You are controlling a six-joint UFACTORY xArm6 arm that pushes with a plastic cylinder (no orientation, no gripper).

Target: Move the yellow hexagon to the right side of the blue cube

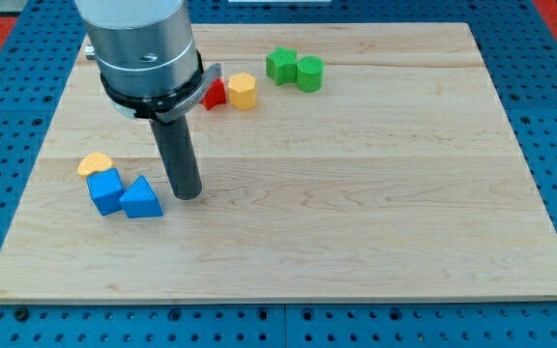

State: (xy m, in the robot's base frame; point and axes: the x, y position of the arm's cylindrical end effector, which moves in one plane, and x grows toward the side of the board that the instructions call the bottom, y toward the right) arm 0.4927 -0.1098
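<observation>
The yellow hexagon point(243, 91) lies near the view's top, just right of a red block point(216, 95) that the arm partly hides. The blue cube point(105, 190) sits at the view's left, with a blue triangular block point(141, 198) touching its right side and a yellow-orange block point(94, 163) just above it. My tip point(189, 195) rests on the board just right of the blue triangular block, well below and left of the yellow hexagon.
Two green blocks point(281, 65) point(309, 73) sit side by side at the view's top, right of the yellow hexagon. The wooden board point(375, 193) ends in a blue pegboard surround on all sides.
</observation>
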